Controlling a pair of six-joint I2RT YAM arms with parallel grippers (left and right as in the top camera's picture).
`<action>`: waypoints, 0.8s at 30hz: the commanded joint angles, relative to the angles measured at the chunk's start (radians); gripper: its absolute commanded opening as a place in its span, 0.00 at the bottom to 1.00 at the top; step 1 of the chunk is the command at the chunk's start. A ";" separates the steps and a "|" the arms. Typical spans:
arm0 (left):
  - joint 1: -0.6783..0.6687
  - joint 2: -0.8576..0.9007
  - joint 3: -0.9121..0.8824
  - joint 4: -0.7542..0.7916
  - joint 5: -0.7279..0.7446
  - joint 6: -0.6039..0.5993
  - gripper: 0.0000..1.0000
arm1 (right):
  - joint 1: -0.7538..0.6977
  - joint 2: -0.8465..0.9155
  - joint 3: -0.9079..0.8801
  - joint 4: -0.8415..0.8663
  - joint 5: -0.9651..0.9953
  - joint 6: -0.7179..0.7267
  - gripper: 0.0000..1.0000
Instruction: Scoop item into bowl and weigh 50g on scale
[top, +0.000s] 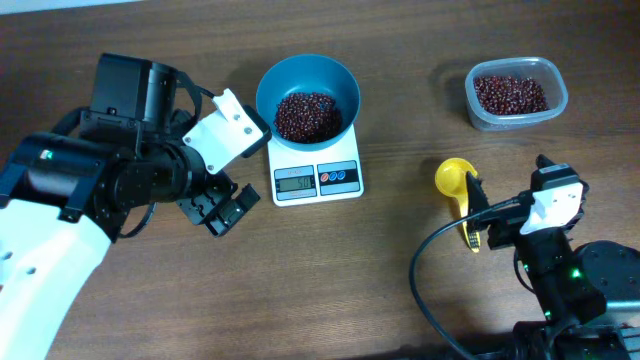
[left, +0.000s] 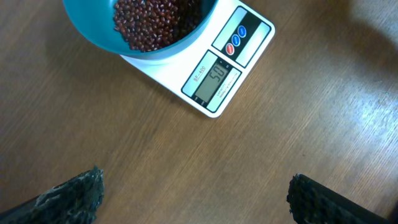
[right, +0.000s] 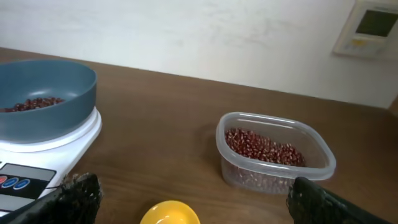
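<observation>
The blue bowl (top: 340, 82) stands on the white scale (top: 317, 180) and holds a heap of dark red-brown beans (top: 307, 115). In the left wrist view the scale (left: 249, 37) shows 50 on its display under the bowl (left: 93, 31) of beans (left: 155, 22). My left gripper (top: 220, 205) is open and empty just left of the scale, its jaws (left: 196, 186) over bare table. My right gripper (top: 482, 215) is open, its jaws (right: 193, 186) wide apart above and beside a yellow scoop (top: 456, 180) lying on the table. The bowl (right: 43, 81) and scale (right: 62, 140) also show in the right wrist view.
A clear plastic tub (top: 552, 95) with more beans (top: 510, 93) stands at the back right; it also shows in the right wrist view (right: 273, 155), beyond the scoop (right: 169, 213). A black cable (top: 425, 270) loops by the right arm. A white wall lies behind the table.
</observation>
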 joint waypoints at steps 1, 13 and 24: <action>-0.003 -0.005 0.007 0.001 0.000 0.012 0.99 | 0.006 -0.008 -0.005 -0.010 -0.016 0.053 0.99; -0.003 -0.005 0.007 0.001 0.000 0.012 0.99 | 0.113 -0.008 -0.054 0.109 0.015 0.063 0.99; -0.003 -0.005 0.007 0.001 0.000 0.012 0.99 | 0.112 -0.006 -0.054 0.111 0.006 0.074 0.99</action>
